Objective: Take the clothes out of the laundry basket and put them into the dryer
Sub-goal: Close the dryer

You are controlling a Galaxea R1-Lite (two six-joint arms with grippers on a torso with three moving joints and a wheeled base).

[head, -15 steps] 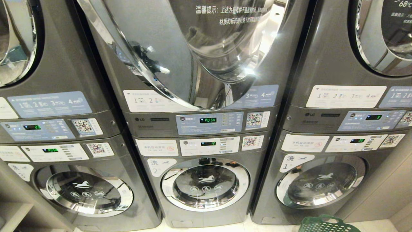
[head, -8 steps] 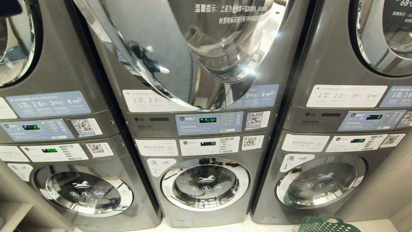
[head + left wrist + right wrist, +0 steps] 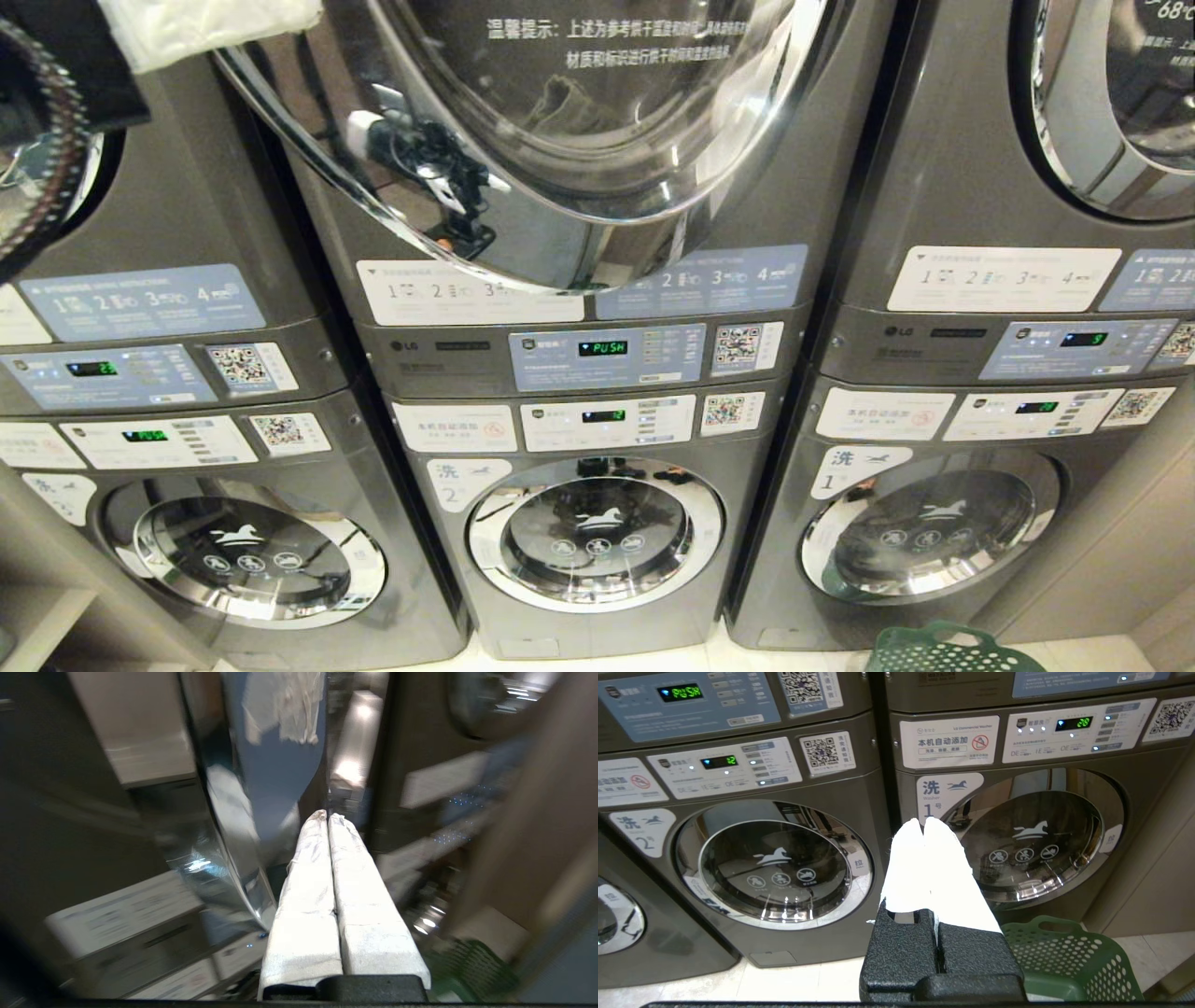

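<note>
Stacked laundromat machines filled the wall, and the middle dryer door (image 3: 560, 140) hung swung out. Left gripper (image 3: 327, 817) sat clenched and empty beside the door's edge, probably to shove it. Right gripper (image 3: 923, 822) was clenched too, parked low. Its wrist view showed the basket (image 3: 1069, 961) at 5 o'clock, no clothes visible in it.

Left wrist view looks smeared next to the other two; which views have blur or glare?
Left wrist view: motion-blurred background, only the shut white-wrapped left hand sharp. Head view: sharp, bright glare on the chrome-rimmed glass dryer door. Right wrist view: sharp, but the white right hand is overexposed.
</note>
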